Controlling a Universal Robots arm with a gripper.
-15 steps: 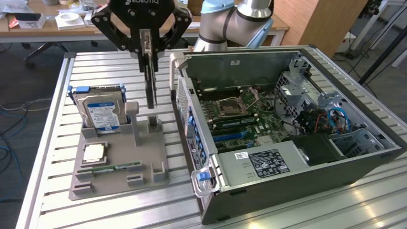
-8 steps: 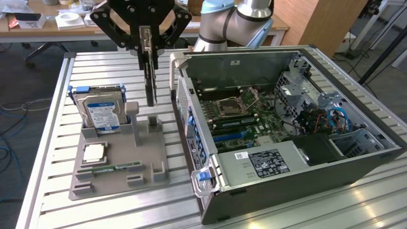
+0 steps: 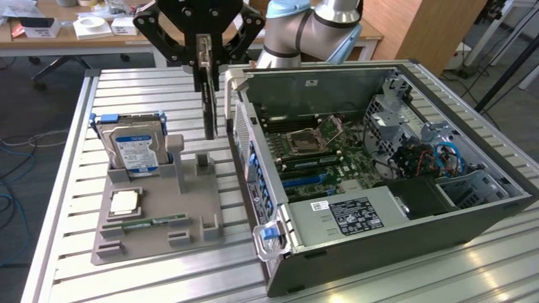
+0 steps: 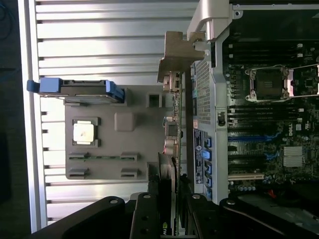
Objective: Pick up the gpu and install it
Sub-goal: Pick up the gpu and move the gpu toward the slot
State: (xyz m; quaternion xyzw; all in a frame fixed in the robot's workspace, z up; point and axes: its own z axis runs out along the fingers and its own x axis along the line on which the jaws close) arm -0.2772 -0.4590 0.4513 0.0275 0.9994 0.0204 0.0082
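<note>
Gpu (image 3: 208, 107), where is it? (spotter)
Upright, pinched in my pincer (image 3: 204, 55), above the grey holder (image 3: 151, 235) near the worktop (image 3: 72, 189) edge on the exterior view's left, just beside the PC case (image 3: 404, 252). (me)
Risk? (spotter)
I reckon any tilt could snag its bracket (image 4: 179, 52) on the case wall. (me)

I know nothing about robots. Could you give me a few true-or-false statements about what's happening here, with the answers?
1. The tool grips the gpu, which hangs on edge. True.
2. The gpu is seated inside the computer case. False: it hangs outside, next to the case.
3. The hard drive lies flat. False: it stands upright in the gray holder.
4. The case's side is open, showing the motherboard. True.
</note>
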